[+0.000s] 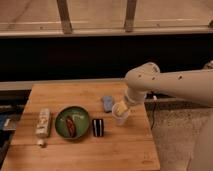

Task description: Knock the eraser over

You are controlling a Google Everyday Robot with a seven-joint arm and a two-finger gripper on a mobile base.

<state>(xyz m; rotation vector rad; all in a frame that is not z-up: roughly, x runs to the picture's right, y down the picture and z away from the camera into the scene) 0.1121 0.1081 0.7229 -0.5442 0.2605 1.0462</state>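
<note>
The eraser (pixel 98 127) is a small black block with two pale stripes. It stands upright on the wooden table (pixel 125 150), just right of the green bowl (pixel 72 122). A clear plastic cup (pixel 121 116) stands to the eraser's right. My gripper (pixel 120 108) hangs from the white arm (pixel 170 87) that reaches in from the right. It sits right over the cup, up and to the right of the eraser, apart from it.
The green bowl holds a reddish-brown item (pixel 70 125). A flat pale blue piece (pixel 107 103) lies behind the eraser. A pale bottle (pixel 43 122) lies at the left, with a tiny whitish lump (pixel 41 143) in front of it. The table's right edge is near the cup.
</note>
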